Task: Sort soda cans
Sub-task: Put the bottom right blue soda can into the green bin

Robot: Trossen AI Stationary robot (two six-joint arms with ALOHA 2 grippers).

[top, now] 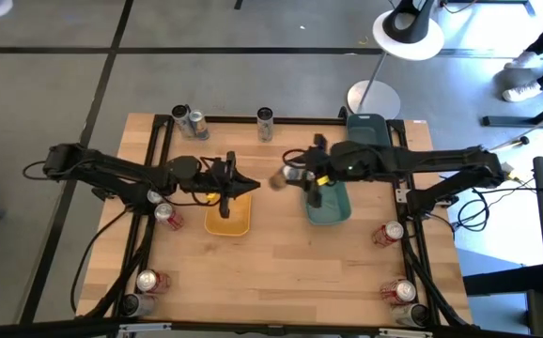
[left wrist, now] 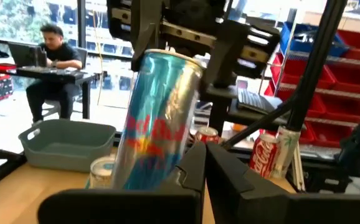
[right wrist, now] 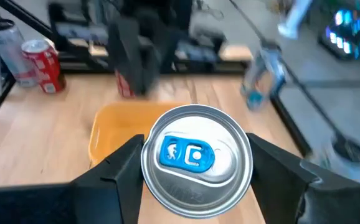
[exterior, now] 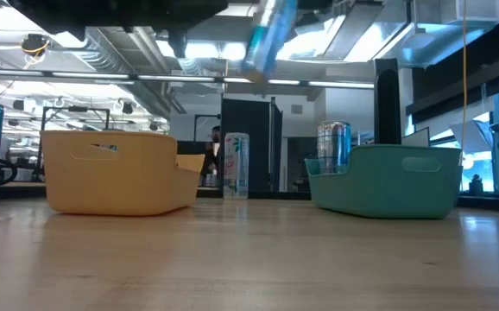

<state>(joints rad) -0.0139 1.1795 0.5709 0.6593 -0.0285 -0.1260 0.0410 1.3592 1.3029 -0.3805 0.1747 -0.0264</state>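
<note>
Well, the wooden table (top: 281, 272) sits on a grey floor, and beyond it the room runs to windows, red storage bins and a person seated at a desk (left wrist: 50, 59). At the left edge, red cans (top: 166, 216) stand beside the arm's frame, with more near the front left corner (top: 147, 280). At the back, a pair of cans (top: 189, 120) stands left of a single silver can (top: 265, 122). The left gripper (top: 243, 186) hangs over the yellow tray (top: 227, 222), its fingers pressed together on nothing. Just right of it, between the two trays and high above the boards, a silver-teal can (top: 278, 180) is pinched by the right gripper (top: 290, 177), one finger (right wrist: 114, 171) on each side of its body and its blue-tabbed top (right wrist: 196, 158) facing that arm's wrist camera. The teal tray (top: 330, 205) lies under the right arm with a can (exterior: 333, 147) standing inside; a dark tray (top: 367, 130) sits behind it. Further red cans stand at the right edge (top: 389, 233) and near the front right corner (top: 403, 293).
</note>
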